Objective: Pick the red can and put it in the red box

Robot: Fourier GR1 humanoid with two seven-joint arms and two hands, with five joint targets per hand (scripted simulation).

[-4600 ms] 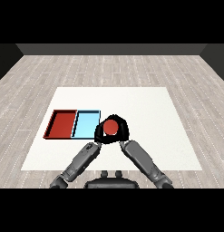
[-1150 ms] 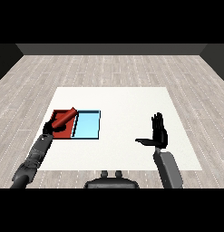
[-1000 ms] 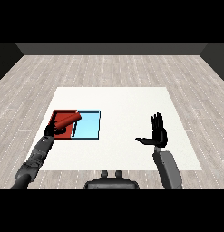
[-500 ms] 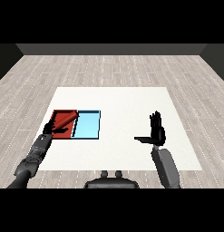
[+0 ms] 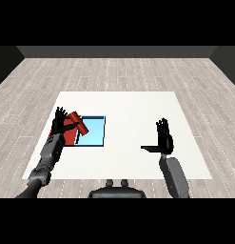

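The red can point(image 5: 73, 116) lies tilted at the far right corner of the red tray point(image 5: 70, 137), leaning toward the light blue tray point(image 5: 93, 131). My left hand point(image 5: 61, 126) hovers over the red tray with its fingers spread and straight, just left of the can and holding nothing. It hides much of the red tray. My right hand point(image 5: 163, 139) is raised above the table's right side, open, with the fingers pointing up and the thumb out to the left.
Both trays lie side by side on the left part of the white table point(image 5: 133, 109). Grey plank floor point(image 5: 119, 71) surrounds the table.
My left hand has opened its fingers and risen a little over the red tray, with the can now lying apart from it. The right hand has barely moved.
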